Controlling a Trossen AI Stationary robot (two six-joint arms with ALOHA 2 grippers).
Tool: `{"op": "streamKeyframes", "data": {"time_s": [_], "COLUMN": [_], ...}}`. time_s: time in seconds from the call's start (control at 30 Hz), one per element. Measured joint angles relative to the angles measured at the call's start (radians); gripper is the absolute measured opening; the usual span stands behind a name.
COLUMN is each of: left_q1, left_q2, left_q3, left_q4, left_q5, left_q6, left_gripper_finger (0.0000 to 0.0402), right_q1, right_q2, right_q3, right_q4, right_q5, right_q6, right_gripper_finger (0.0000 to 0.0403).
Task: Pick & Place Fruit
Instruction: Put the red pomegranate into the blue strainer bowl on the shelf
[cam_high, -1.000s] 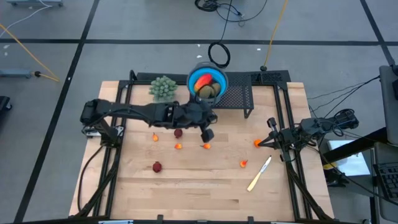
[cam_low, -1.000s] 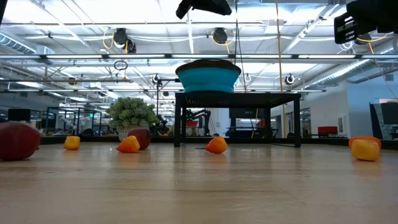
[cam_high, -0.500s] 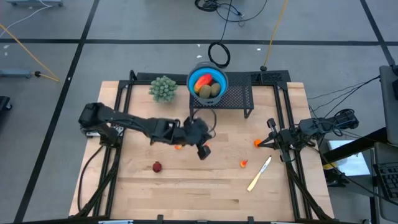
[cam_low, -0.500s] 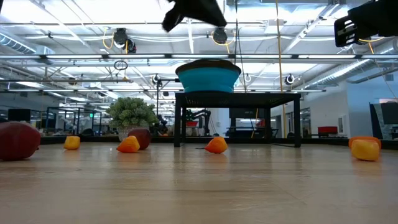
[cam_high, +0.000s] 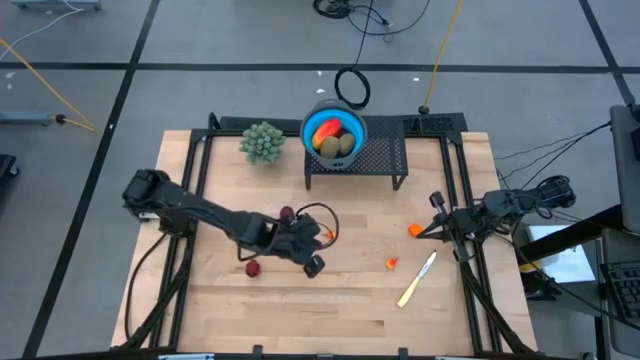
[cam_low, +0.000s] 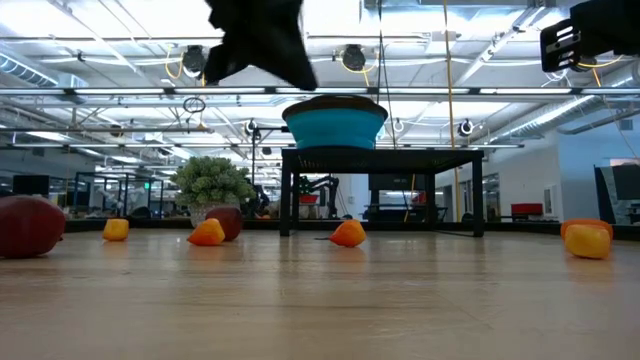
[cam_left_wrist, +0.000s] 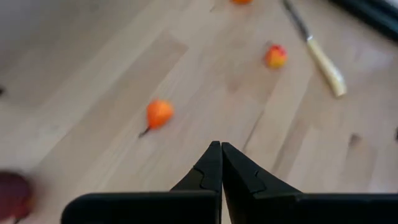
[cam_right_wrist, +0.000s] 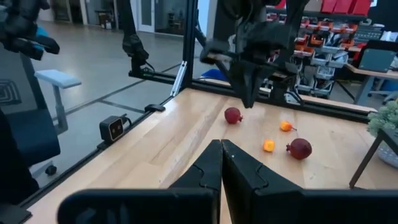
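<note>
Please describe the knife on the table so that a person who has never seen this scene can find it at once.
Start at the black rack holding the blue bowl, at the table's far edge. Go toward the near edge on the right arm's side: the knife lies flat and slanted, beside a small orange fruit piece. It is the only long, pale, thin thing; all else nearby is small and round.

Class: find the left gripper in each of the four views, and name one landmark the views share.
High view: left gripper, just below the table's centre.
Low view: dark shape at top, left of centre.
Left wrist view: bottom centre, shut.
Right wrist view: upper centre.
Landmark: dark red ball beside it.
</note>
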Motion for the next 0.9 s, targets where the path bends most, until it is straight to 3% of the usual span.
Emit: {"op": "streamKeyframes", "data": {"time_s": [0.43, 0.73, 0.9], "left_q1": [-0.048, -0.073, -0.093], "left_q2": [-0.096, -0.183, -0.241], "left_q3": [0.0, 0.0, -0.072], "left_q4": [-0.366, -0.509, -0.515], "left_q5": [0.027, -0.021, -0.011], "left_q6": [-0.14, -0.169, -0.243], "left_gripper_finger": [0.0002, 0.0004, 0.0002], "right_q1": [0.0, 0.0, 0.0], "right_q2": [-0.045, -0.059, -0.059], "right_q3": [0.0, -0.001, -0.001], "right_q4": [-0.025, -0.044, -0.044], "right_q5": [0.0, 0.002, 0.003], "right_q6": [0.0, 0.0, 0.0], "right_gripper_finger": [0.0, 0.0, 0.0]}}
